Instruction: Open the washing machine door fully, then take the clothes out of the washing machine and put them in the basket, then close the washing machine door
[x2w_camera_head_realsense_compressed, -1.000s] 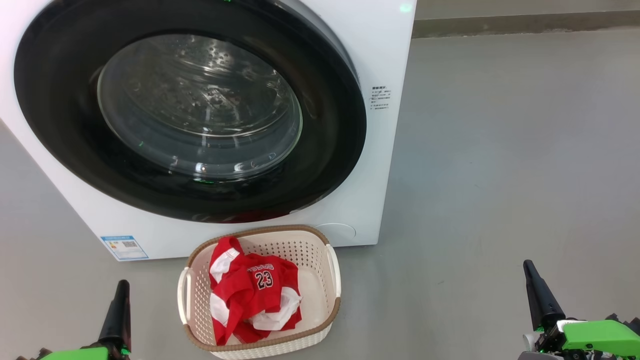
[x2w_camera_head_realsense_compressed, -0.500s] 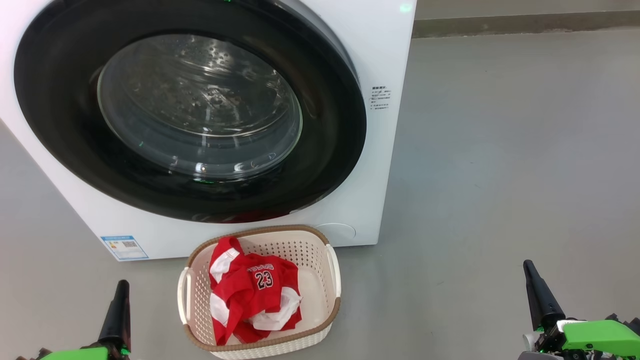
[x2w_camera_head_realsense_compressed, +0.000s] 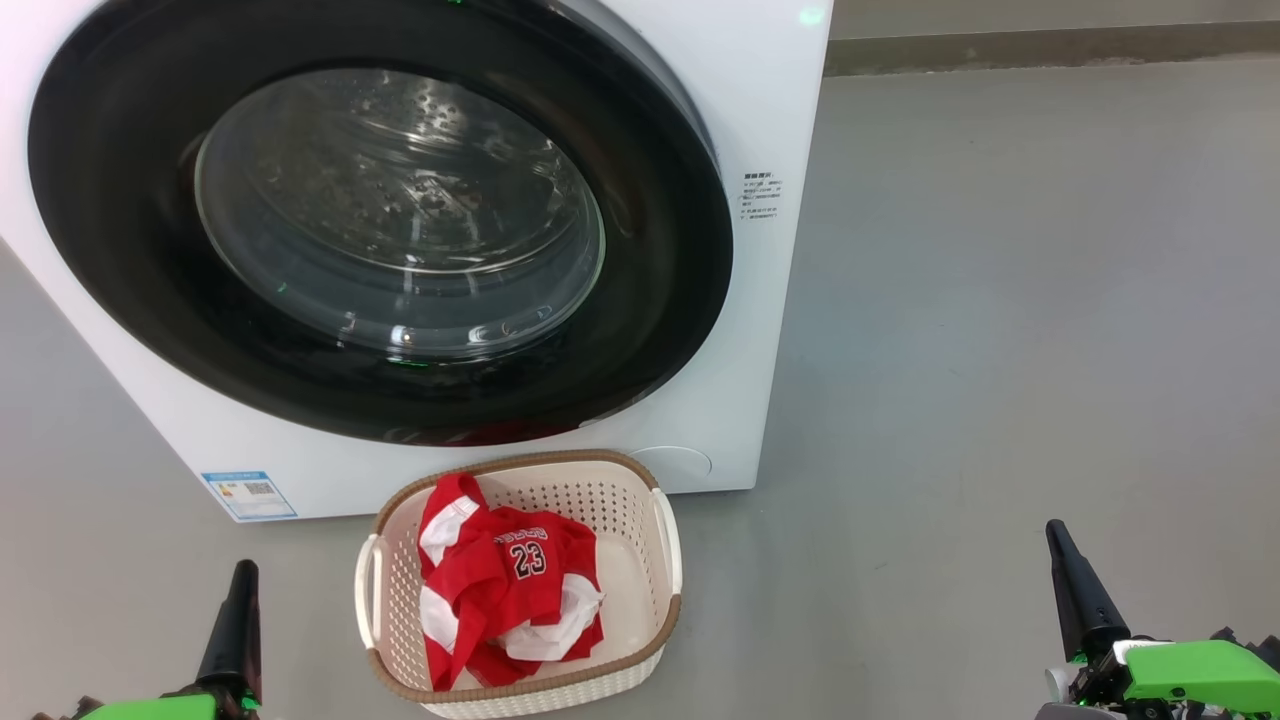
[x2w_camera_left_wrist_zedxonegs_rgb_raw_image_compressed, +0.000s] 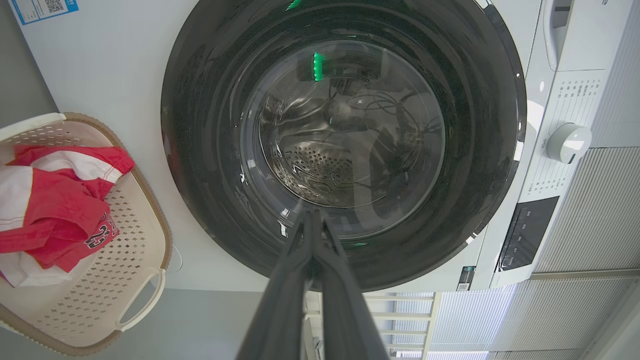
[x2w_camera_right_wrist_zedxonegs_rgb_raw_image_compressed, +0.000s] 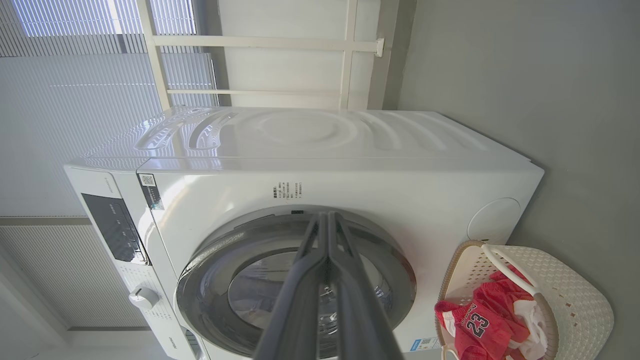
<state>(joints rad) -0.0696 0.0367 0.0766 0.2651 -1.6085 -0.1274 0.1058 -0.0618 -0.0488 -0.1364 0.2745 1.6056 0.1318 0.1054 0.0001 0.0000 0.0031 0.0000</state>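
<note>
While parked at lower left of head view, left gripper (x2w_camera_head_realsense_compressed: 243, 575): pressed together, holding nothing, aimed up-frame.
right gripper (x2w_camera_head_realsense_compressed: 1056, 535): likewise pressed together and empty, lower right, well apart from everything.
clothes (x2w_camera_head_realsense_compressed: 500, 590): red 23 jersey plus white piece, heaped inside basket.
basket (x2w_camera_head_realsense_compressed: 640, 520): bottom centre, on floor (x2w_camera_head_realsense_compressed: 1000, 300), just below machine front.
washing machine door (x2w_camera_head_realsense_compressed: 400, 210): upper left, looks seated flush on washing machine (x2w_camera_head_realsense_compressed: 760, 100); latch not confirmable.
drum (x2w_camera_left_wrist_zedxonegs_rgb_raw_image_compressed: 320, 170): bare steel behind door, by the look.
step: judged final check, task near done.
how: scan black rim (x2w_camera_head_realsense_compressed: 680, 250) for gap all round; if any, push with pressed tips on rim, not centre; keep both arms low, clear of basket.
</note>
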